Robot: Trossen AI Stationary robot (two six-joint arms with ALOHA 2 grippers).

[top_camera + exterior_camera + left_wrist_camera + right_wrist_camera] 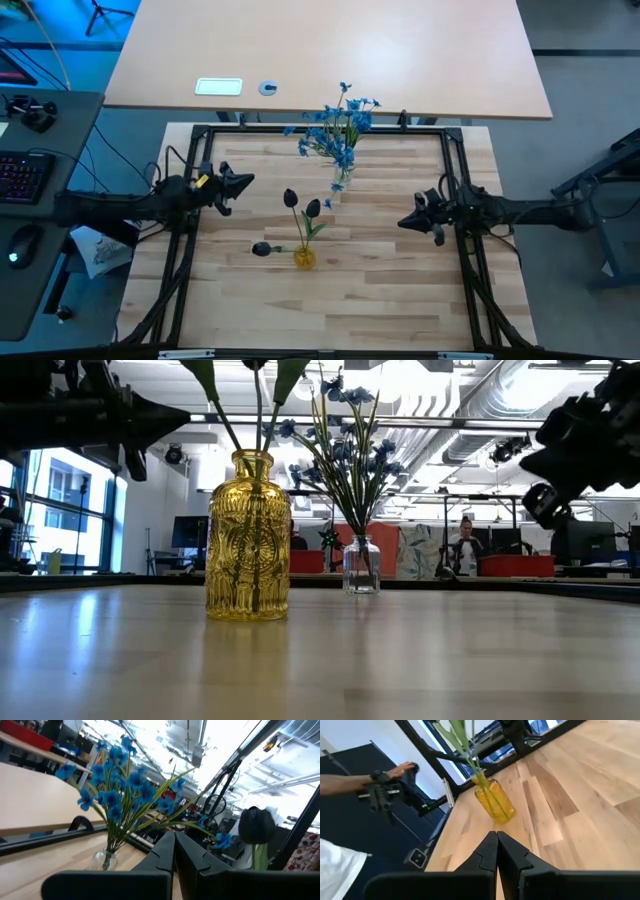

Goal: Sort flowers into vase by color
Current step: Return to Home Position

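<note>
A yellow glass vase (303, 258) (248, 550) (495, 802) stands mid-table and holds the stems of three black tulip buds (313, 208); one bud (262, 248) leans out toward the table's left. Farther back, a small clear vase (341, 183) (361, 565) (102, 860) holds a spray of blue flowers (340, 125) (345, 450) (120, 780). My left gripper (243, 182) (175, 845) is shut and hovers left of both vases. My right gripper (404, 222) (496, 842) is shut and hovers right of them. A black bud (256, 825) shows in the left wrist view.
A black frame (320, 130) runs along the wooden table's edges. A pale desk (330, 50) stands behind the far edge. In the right wrist view a person's hand (402, 770) shows beyond the table's left side. Bare wood lies in front of the yellow vase.
</note>
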